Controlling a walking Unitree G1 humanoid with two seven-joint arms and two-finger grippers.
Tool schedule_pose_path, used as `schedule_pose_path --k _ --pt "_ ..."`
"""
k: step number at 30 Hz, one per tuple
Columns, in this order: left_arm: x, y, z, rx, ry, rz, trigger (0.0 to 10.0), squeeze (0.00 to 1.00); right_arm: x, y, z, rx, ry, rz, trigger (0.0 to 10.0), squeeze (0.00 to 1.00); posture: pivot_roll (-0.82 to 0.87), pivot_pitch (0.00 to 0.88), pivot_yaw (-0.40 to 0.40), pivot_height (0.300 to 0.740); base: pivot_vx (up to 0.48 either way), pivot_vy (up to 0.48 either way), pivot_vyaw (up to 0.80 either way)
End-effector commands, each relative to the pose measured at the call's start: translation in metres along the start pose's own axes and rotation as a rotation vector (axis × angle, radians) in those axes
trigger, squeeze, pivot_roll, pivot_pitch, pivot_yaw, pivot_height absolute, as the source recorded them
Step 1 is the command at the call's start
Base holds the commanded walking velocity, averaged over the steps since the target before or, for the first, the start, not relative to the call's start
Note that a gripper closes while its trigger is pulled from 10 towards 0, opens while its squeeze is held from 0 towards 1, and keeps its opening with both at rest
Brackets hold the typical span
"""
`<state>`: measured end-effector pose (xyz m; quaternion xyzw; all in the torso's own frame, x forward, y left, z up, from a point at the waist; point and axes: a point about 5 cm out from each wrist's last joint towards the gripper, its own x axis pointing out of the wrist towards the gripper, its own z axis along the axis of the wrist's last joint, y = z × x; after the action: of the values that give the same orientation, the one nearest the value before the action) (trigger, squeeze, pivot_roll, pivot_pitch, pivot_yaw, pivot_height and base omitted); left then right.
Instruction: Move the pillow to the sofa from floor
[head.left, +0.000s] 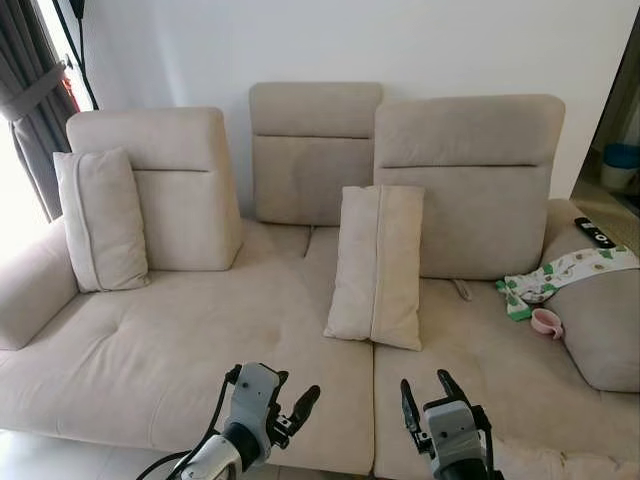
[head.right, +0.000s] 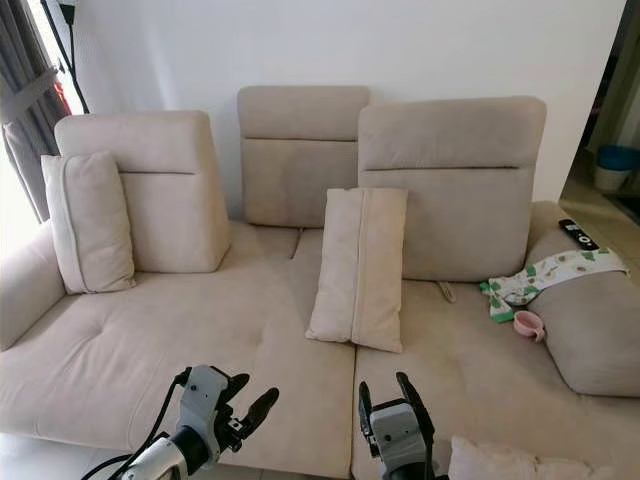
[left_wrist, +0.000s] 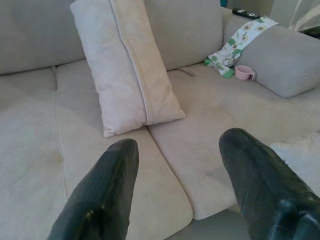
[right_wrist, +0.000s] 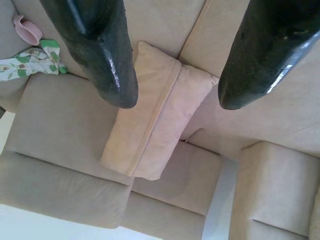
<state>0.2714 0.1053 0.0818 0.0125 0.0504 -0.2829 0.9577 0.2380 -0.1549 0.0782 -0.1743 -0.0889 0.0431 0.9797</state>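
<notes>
Beige sofa — pillow upright against backrest — both hands empty, open-fingered.

A soft beige pillow with a seam down its middle is stood upright on the big beige sofa. It is leaned against the right back cushion, over the gap between two seats.

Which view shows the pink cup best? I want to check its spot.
The left eye view: the pink cup lies on the sofa seat beside the patterned cloth, unobstructed. The right eye view matches. Both wrist views catch it small, the right one near an edge.
</notes>
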Motion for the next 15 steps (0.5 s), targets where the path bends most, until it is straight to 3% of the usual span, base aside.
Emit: schedule_pose_path --k 1,15 --pt "-0.002 0.0027 -0.0044 0.014 0.019 0.008 10.0 0.0 -0.0017 0.0012 -0.0047 -0.005 0.026 0.007 10.0 0.0 0.08 0.0 0.072 0.74 0.0 -0.262 0.0" --pt "-0.0026 -0.0003 -0.0049 0.01 0.02 -0.002 10.0 0.0 -0.003 0.0008 -0.0068 -0.021 0.038 0.007 10.0 0.0 0.08 0.0 0.076 0.74 0.0 -0.43 0.0"
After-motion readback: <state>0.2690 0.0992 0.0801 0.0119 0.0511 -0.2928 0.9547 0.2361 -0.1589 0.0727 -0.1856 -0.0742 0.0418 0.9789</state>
